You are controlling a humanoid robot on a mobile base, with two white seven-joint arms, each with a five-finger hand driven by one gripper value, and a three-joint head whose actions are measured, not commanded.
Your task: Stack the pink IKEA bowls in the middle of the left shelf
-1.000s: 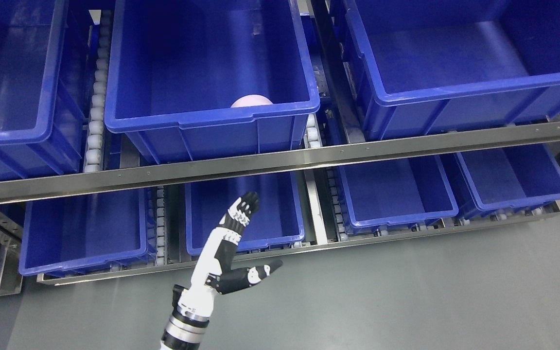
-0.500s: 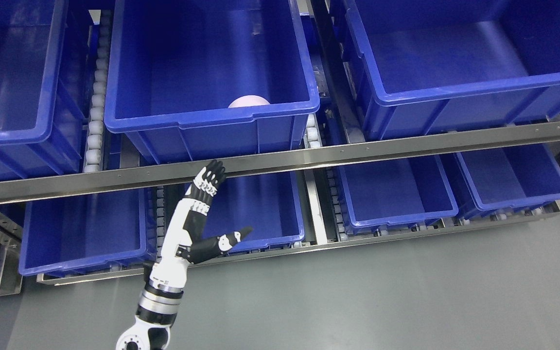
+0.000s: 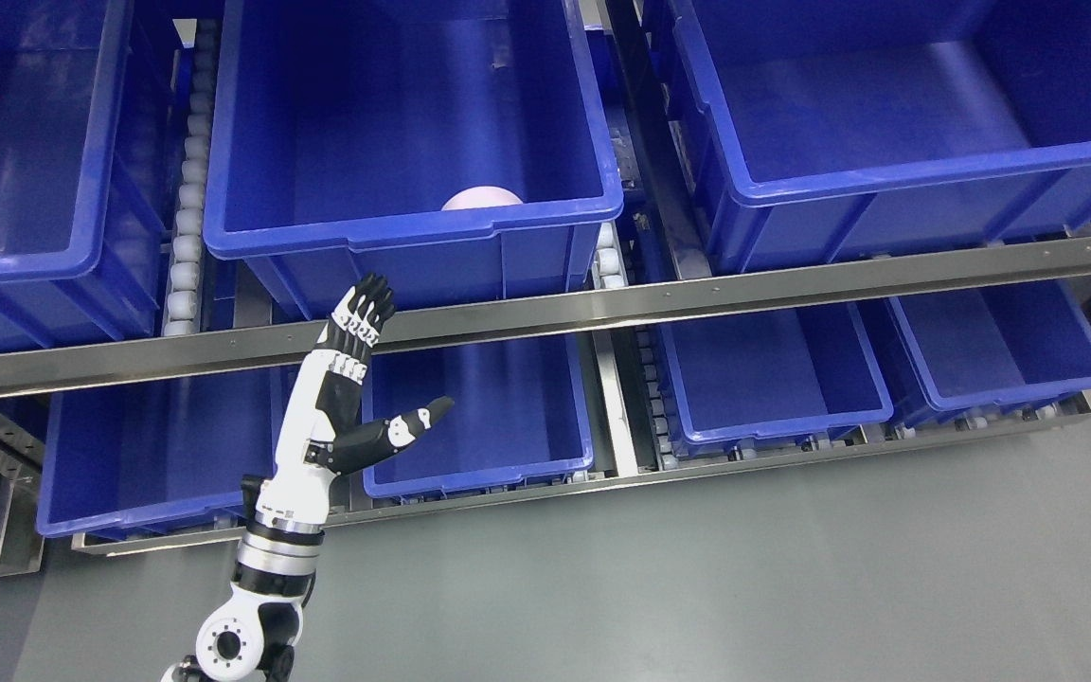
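Note:
A pink bowl [image 3: 481,197] lies inside the middle blue bin [image 3: 394,237] on the upper shelf level; only its top shows above the bin's front rim. My left hand [image 3: 384,365] rises from the bottom left of the picture, in front of the steel shelf rail [image 3: 545,317]. Its fingers [image 3: 361,313] are straight and point up over the rail, the thumb [image 3: 413,423] sticks out to the right. It holds nothing and sits below and left of the bowl, outside the bin.
Blue bins stand left [image 3: 25,256] and right [image 3: 886,180] of the middle one. The lower level carries several smaller blue bins, one [image 3: 508,474] behind my hand. Roller tracks [image 3: 187,189] run between the bins. Grey floor [image 3: 744,587] spreads in front.
My left hand has moved up and to the left, from in front of the lower middle bin to the steel rail. Its fingers stay spread. The bowl has moved slightly to the left.

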